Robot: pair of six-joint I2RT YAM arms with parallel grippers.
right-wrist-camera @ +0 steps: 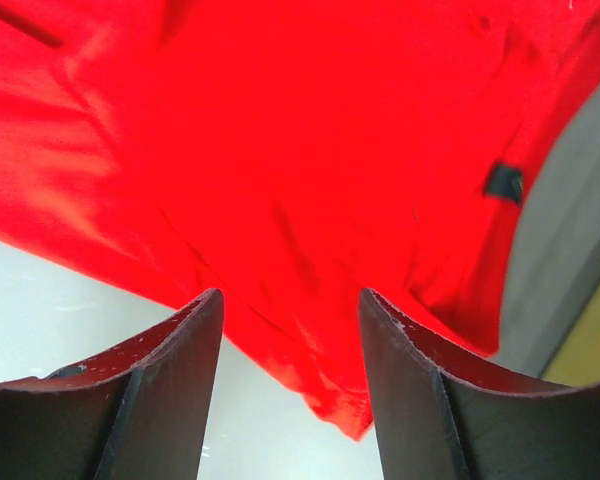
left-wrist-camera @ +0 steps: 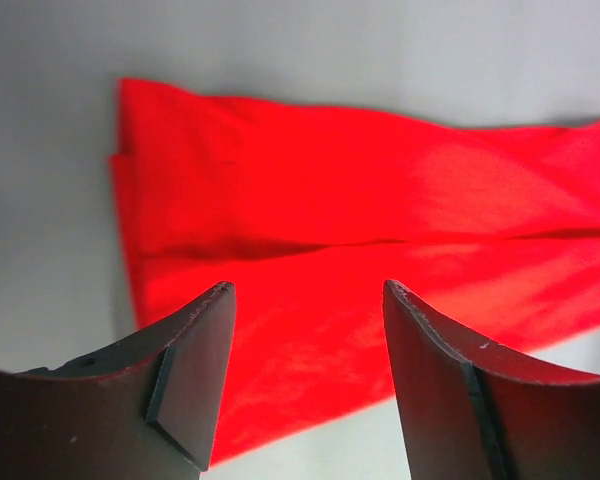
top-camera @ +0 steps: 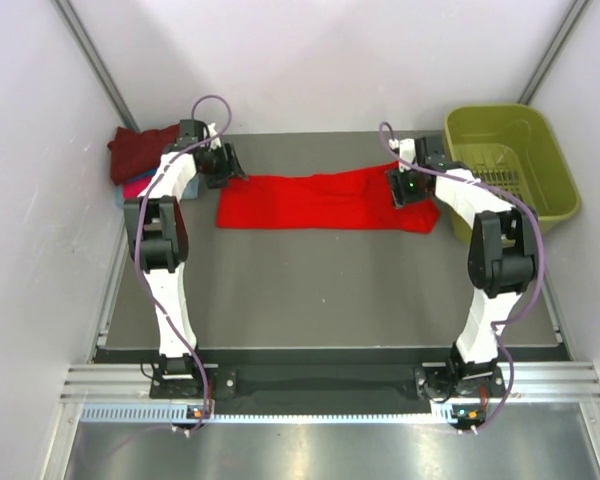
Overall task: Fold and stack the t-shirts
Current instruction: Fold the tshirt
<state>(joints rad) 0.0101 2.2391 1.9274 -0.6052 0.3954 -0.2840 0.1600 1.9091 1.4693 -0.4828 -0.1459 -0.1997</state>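
Left end effector [top-camera: 230, 166] and right end effector [top-camera: 408, 190], jaws apart, hover over the red t-shirt [top-camera: 320, 201] near the green basket [top-camera: 500, 140].

Grey table [top-camera: 320, 290] — pale walls [top-camera: 310, 60] around, evenly lit.

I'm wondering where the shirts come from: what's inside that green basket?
Nothing shows inside the green basket, only its own slotted plastic. The right arm covers its near-left corner, so that part cannot be checked.
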